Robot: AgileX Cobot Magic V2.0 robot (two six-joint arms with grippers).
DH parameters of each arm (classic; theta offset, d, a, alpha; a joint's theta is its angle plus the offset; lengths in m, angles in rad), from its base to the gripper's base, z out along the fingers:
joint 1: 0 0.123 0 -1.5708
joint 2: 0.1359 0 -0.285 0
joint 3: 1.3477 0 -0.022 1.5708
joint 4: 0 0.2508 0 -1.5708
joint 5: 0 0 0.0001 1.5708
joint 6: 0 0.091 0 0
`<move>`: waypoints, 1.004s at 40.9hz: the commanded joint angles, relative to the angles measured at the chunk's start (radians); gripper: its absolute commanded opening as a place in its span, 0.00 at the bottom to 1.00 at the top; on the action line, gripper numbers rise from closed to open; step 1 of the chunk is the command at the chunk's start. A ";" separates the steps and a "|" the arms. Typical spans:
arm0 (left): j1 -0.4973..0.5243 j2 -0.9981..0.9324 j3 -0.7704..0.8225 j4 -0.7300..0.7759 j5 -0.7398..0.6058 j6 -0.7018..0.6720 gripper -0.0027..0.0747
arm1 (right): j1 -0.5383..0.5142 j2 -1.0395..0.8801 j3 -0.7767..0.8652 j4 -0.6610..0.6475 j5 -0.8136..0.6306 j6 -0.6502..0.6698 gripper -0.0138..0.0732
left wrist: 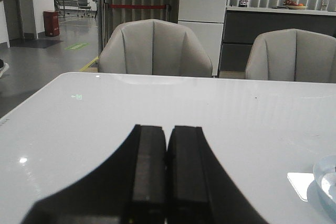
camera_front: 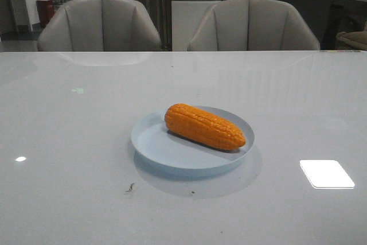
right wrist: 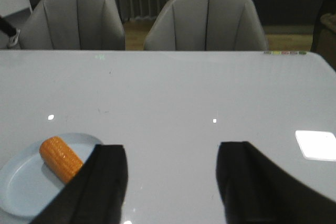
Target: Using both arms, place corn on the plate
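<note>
A: Where is the corn [camera_front: 205,126]?

B: It lies on the plate [camera_front: 166,154], near the middle of the table [camera_front: 69,142]. It rests slantwise, its blunt end towards the far left and its tapered end towards the near right, close to the plate's right rim.

A: What does it look like?

B: A deep orange-yellow cob with neat rows of kernels running along its length, a little glossy on top. It is somewhat shorter than the plate is wide. The plate is round, shallow and pale blue, with a low upright rim and a smooth shine.

A: And the left gripper [left wrist: 168,171]?

B: Its two dark fingers are pressed together with nothing between them. It is over bare table, and only the plate's edge shows at the side of its wrist view.

A: The right gripper [right wrist: 170,182]?

B: Its fingers [right wrist: 107,179] stand wide apart and hold nothing. In its wrist view the corn's blunt end [right wrist: 60,158] and part of the plate show just beyond one finger, not touching it.

A: Anything else about?

B: Two grey chairs [camera_front: 100,24] stand at the table's far side.
</note>
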State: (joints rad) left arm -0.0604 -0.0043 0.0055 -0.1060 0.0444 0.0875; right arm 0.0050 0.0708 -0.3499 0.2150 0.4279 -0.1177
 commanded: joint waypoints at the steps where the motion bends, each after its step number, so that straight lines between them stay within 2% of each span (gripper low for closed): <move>1: 0.004 -0.017 0.039 -0.010 -0.087 -0.006 0.15 | 0.001 -0.040 0.042 0.022 -0.193 -0.003 0.52; 5: 0.004 -0.017 0.039 -0.010 -0.087 -0.006 0.15 | 0.001 -0.093 0.110 0.023 -0.273 -0.003 0.35; 10: 0.004 -0.017 0.039 -0.010 -0.087 -0.006 0.15 | 0.001 -0.104 0.192 0.023 -0.343 -0.003 0.18; 18: 0.004 -0.017 0.039 -0.010 -0.087 -0.006 0.15 | 0.001 -0.104 0.359 0.023 -0.428 -0.003 0.19; 19: 0.004 -0.017 0.039 -0.010 -0.087 -0.006 0.15 | 0.001 -0.104 0.355 0.023 -0.394 -0.003 0.19; 30: 0.004 -0.017 0.039 -0.010 -0.087 -0.006 0.15 | 0.079 -0.105 0.357 0.023 -0.404 -0.003 0.19; 41: 0.004 -0.017 0.039 -0.010 -0.087 -0.006 0.15 | 0.079 -0.105 0.357 0.023 -0.387 -0.003 0.19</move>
State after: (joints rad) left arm -0.0604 -0.0043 0.0055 -0.1060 0.0444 0.0875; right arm 0.0854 -0.0122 0.0289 0.2306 0.1208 -0.1177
